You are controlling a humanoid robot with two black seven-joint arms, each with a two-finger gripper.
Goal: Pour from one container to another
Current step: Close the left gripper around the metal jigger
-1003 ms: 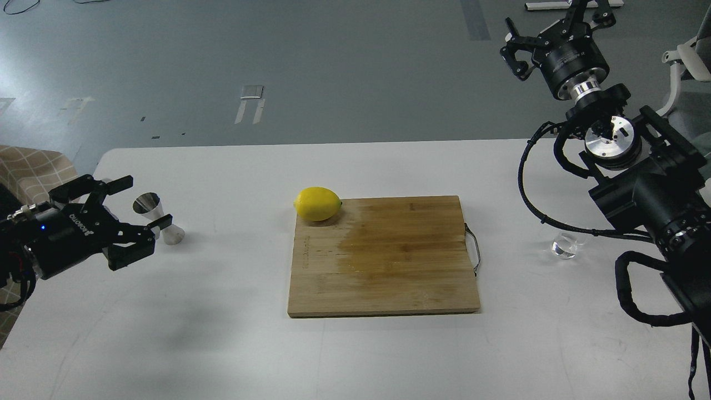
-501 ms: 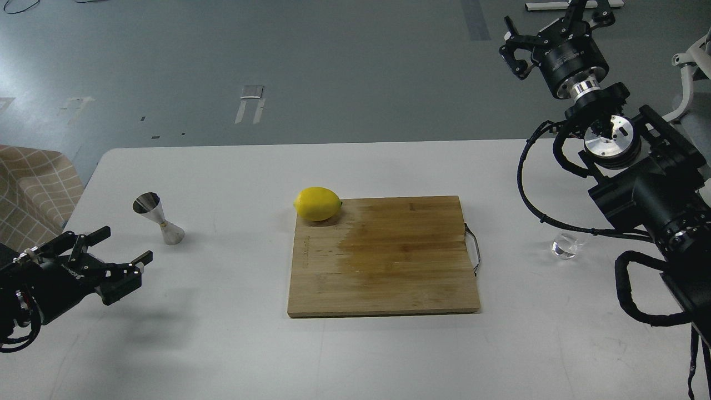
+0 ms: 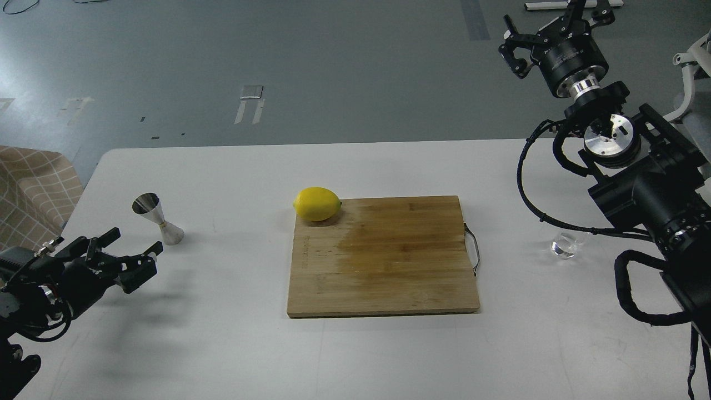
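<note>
The steel hourglass jigger (image 3: 158, 219) stands upright on the white table at the far left. My left gripper (image 3: 133, 251) hovers just in front of it and a little to its left, open and empty, not touching it. The small clear glass tumbler (image 3: 565, 245) sits at the table's right side, partly behind a black cable of my right arm. High above the table's far right edge, my right gripper (image 3: 547, 25) is open and holds nothing.
A wooden cutting board (image 3: 383, 255) with a wire handle lies in the table's middle. A yellow lemon (image 3: 317, 204) rests at its far left corner. My right arm's thick links and cables crowd the right side. A checked cushion (image 3: 33, 189) sits off the table's left edge.
My left gripper drew back from the jigger toward the near left edge, then shifted slightly right. The jigger stands free. The right arm barely moved.
</note>
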